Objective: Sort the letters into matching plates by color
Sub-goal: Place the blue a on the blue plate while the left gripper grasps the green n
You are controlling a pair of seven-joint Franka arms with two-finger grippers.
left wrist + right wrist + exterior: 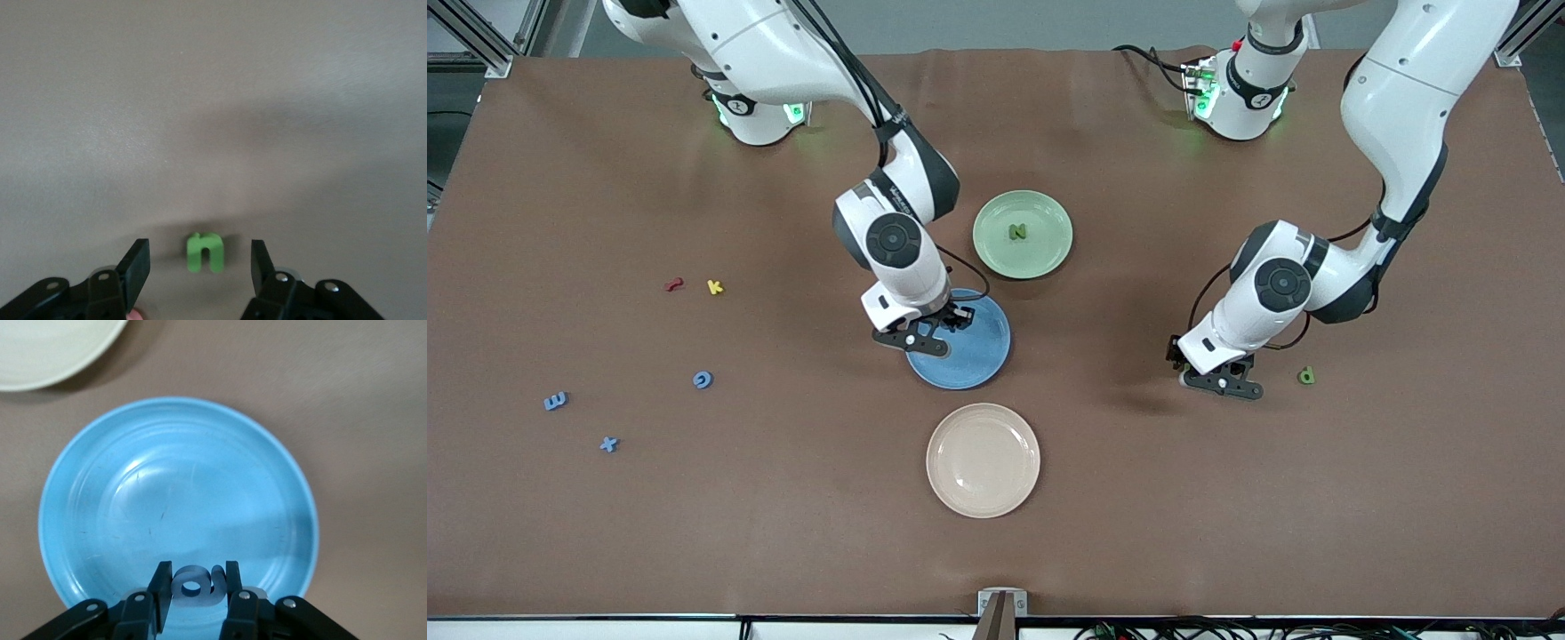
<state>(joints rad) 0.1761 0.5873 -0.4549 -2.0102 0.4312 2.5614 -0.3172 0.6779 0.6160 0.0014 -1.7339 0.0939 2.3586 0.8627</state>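
My right gripper [930, 339] [197, 579] is shut on a blue letter [195, 587] and hangs over the blue plate [978, 356] [173, 493], near its rim. My left gripper [1224, 384] [200, 267] sits low over the cloth and is open. A green letter [204, 252] lies between its fingers, touching neither. In the front view the hand covers that spot. Another green letter [1306, 376] lies beside it, toward the left arm's end. The pale green plate [1040, 253] holds one green letter [1017, 232]. Three blue letters [703, 380] [555, 401] [608, 444] lie toward the right arm's end.
A cream-beige plate [983, 460] stands nearer the front camera than the blue plate. A red letter [674, 285] and a yellow letter [714, 286] lie farther from the camera than the loose blue ones. The cream-beige plate's rim [40, 360] shows in the right wrist view.
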